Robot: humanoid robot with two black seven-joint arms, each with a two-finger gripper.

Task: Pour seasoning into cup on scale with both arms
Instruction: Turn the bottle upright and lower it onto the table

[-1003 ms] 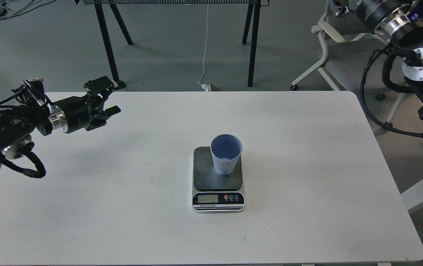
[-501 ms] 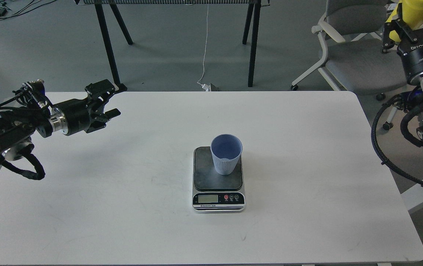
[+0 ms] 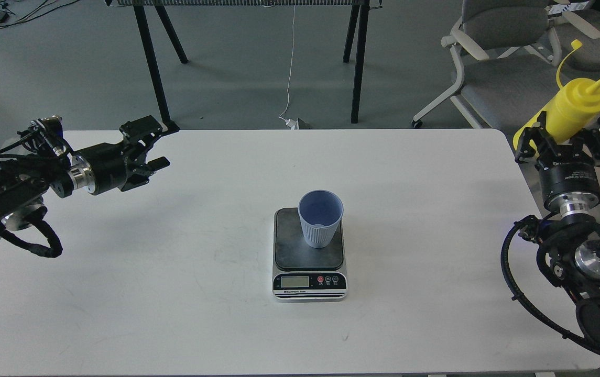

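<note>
One cup, one scale, one seasoning bottle, two arms, one table, two chairs.

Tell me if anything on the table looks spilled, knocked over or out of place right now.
Nothing stands out. The cup stands upright on the scale, and the table shows no spill. The yellow bottle is tilted in the right gripper, cap off the nozzle, well right of the cup. The left gripper is open and empty.

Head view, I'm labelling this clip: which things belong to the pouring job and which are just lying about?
Part of the job:
yellow squeeze bottle, held in the right gripper
blue cup standing on the scale
left gripper, open and empty

Just lying about:
grey chairs
black stand legs
white cable on the floor
</note>
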